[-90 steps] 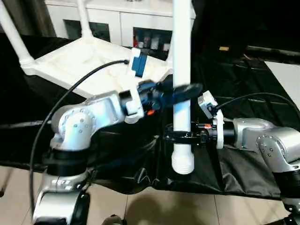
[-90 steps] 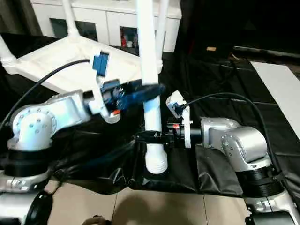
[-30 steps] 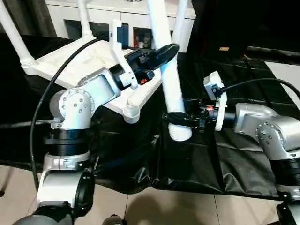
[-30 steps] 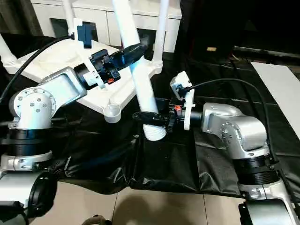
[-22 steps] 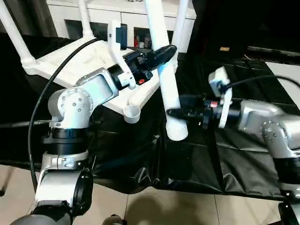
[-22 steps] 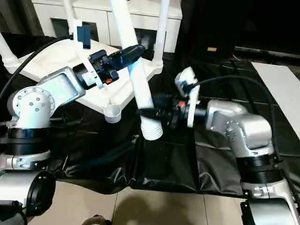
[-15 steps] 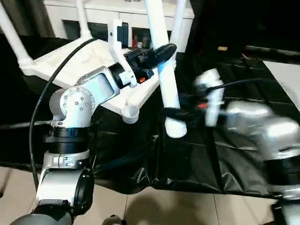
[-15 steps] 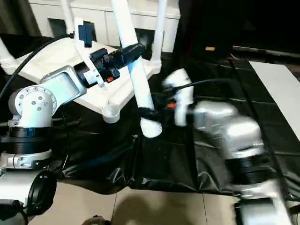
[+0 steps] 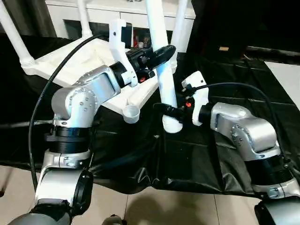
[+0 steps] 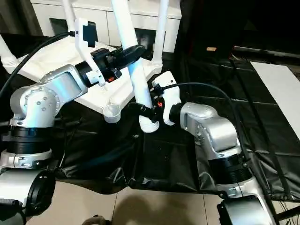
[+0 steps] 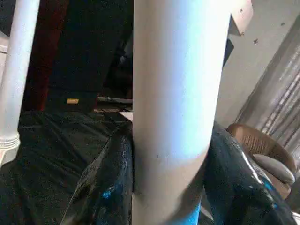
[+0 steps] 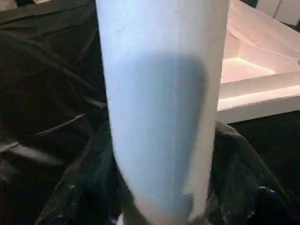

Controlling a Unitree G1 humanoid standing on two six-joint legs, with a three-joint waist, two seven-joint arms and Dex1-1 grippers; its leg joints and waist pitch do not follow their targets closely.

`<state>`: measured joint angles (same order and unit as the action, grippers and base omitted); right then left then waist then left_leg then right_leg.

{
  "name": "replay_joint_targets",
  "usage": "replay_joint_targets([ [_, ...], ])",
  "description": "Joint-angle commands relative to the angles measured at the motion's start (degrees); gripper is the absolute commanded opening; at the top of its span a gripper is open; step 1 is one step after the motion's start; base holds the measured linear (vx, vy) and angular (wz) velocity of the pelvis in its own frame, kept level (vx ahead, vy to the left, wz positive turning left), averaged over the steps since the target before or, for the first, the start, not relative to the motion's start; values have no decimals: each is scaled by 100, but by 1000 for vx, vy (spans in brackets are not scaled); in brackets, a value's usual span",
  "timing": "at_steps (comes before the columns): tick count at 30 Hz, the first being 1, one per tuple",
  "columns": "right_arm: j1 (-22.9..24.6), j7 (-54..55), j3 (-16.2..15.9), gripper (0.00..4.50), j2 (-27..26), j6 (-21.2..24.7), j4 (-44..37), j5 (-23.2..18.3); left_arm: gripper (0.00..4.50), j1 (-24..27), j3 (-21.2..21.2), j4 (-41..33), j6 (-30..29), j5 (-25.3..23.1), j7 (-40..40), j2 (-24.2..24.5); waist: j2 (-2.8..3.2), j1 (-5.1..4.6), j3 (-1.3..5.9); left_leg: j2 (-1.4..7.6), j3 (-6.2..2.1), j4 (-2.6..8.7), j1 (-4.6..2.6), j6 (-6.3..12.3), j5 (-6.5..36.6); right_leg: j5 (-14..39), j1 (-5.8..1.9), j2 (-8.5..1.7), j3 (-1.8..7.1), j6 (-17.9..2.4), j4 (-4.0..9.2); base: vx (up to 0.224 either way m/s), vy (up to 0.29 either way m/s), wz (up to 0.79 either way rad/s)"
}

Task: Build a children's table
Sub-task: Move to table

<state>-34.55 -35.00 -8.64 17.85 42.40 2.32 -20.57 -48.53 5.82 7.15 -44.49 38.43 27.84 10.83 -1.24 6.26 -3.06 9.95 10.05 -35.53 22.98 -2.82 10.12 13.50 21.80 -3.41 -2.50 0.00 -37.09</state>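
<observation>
Your two head views looked forward and down over both forearms, sharing the whole scene. Each wrist view sat right against the leg [image 11: 173,108] between its own claw's fingers.

The leg [image 9: 161,70] is plain white. The tabletop [image 9: 89,58] is white, its underside ribbed. The cloth [image 9: 225,154] is glossy black. The forearms [image 9: 96,84] are silver; the left gripper [image 9: 161,50] and right gripper [image 9: 169,110] have black fingers.
</observation>
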Motion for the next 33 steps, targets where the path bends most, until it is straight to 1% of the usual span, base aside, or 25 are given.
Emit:
replay_joint_targets([
  [1,-97,161,116,233,27,63,59,68,175,-136,-54,3,41,-48,27,32,54,-14,406,301,-118,427,-184,-154,471,-666,-282,-458,261,-1291,357,0,0,0],
  [3,-94,155,118,209,22,60,58,61,175,-139,-61,6,49,-57,26,35,58,-10,406,303,-120,429,-186,-156,487,-664,-282,-457,262,-1290,357,0,0,0],
  [5,-93,130,130,205,-2,44,58,55,175,-142,-104,17,121,-185,-21,53,57,-12,405,305,-121,431,-184,-161,503,-653,-280,-459,263,-1288,359,0,0,0],
  [7,-95,75,142,194,-17,17,59,37,175,-150,-74,57,88,-153,-11,32,59,-13,407,308,-122,432,-188,-162,507,-654,-280,-460,262,-1280,355,0,0,0],
  [9,-86,-19,158,191,-4,6,37,-21,245,-130,-75,28,13,-114,79,68,58,-12,404,304,-121,434,-187,-166,508,-676,-279,-454,260,-1288,354,0,0,0],
  [10,-86,-19,158,191,-4,6,37,-21,245,-130,-75,28,13,-114,79,68,58,-12,404,304,-121,434,-187,-166,508,-676,-279,-454,260,-1288,354,0,0,0],
  [12,-9,-492,240,190,87,-31,-148,-362,245,-67,-81,-29,-80,-11,275,129,55,-4,408,302,-119,428,-186,-122,528,-689,-291,-462,263,-1289,355,0,0,0],
  [14,40,-715,269,188,141,-49,-248,-510,279,-48,-74,-33,-74,22,346,138,62,6,403,304,-119,427,-179,-82,532,-706,-292,-462,263,-1302,357,0,0,0],
  [15,164,-1229,361,187,261,-74,-472,-851,288,-11,25,-50,-197,284,592,126,62,19,405,307,-117,422,-181,-53,551,-738,-295,-464,262,-1331,353,0,0,0],
  [16,164,-1229,361,187,261,-74,-472,-851,286,-11,25,-50,-197,284,592,126,62,19,405,307,-117,422,-181,-53,551,-738,-295,-464,262,-1331,353,0,0,0],
  [17,258,-1643,492,187,360,53,-633,-1215,286,25,52,-91,-328,497,866,163,52,29,415,304,-114,412,-174,4,483,-856,-297,-463,256,-1392,336,0,0,0],
  [18,288,-1795,555,186,401,125,-665,-1356,304,57,34,-152,-422,630,1057,194,52,39,407,309,-116,409,-173,58,502,-839,-296,-472,255,-1441,342,0,0,0],
  [19,313,-1954,573,186,472,215,-680,-1459,323,85,-17,-216,-456,670,1198,237,43,33,407,305,-117,412,-167,104,514,-787,-302,-465,249,-1479,342,0,0,0],
  [20,347,-2130,550,186,567,262,-702,-1520,323,99,-56,-260,-505,706,1288,264,43,33,407,305,-117,412,-167,104,514,-787,-302,-465,249,-1479,342,0,0,0],
  [21,390,-2291,504,186,660,268,-724,-1542,332,102,-61,-287,-631,815,1364,264,45,28,396,315,-112,413,-172,111,584,-600,-291,-466,249,-1481,359,0,0,0],
  [24,456,-2593,390,186,844,282,-723,-1593,329,112,-97,-366,-821,1020,1566,249,50,30,378,314,-112,426,-176,52,688,-242,-280,-482,252,-1468,396,0,0,0],
  [25,464,-2663,361,186,887,304,-707,-1609,329,119,-113,-402,-834,1076,1642,241,48,30,381,315,-113,424,-175,44,701,-198,-280,-478,252,-1462,396,0,0,0],
  [28,479,-2812,312,186,957,318,-685,-1660,329,163,-213,-526,-910,1172,1862,300,42,31,387,320,-118,425,-176,45,639,-206,-280,-477,251,-1461,394,0,0,0],
  [29,478,-2843,310,186,963,329,-686,-1686,290,229,-322,-633,-948,1174,2005,389,56,33,386,318,-118,424,-174,50,618,-223,-268,-477,251,-1465,390,0,0,0],
  [31,474,-2876,309,186,976,338,-687,-1709,293,290,-402,-722,-965,1155,2119,463,56,26,388,317,-116,423,-175,46,620,-217,-268,-468,248,-1460,389,0,0,0],
  [33,478,-2894,301,186,984,334,-696,-1710,287,303,-350,-722,-985,1153,2023,435,56,23,392,320,-116,422,-178,49,600,-246,-264,-468,251,-1451,388,0,0,0],
])
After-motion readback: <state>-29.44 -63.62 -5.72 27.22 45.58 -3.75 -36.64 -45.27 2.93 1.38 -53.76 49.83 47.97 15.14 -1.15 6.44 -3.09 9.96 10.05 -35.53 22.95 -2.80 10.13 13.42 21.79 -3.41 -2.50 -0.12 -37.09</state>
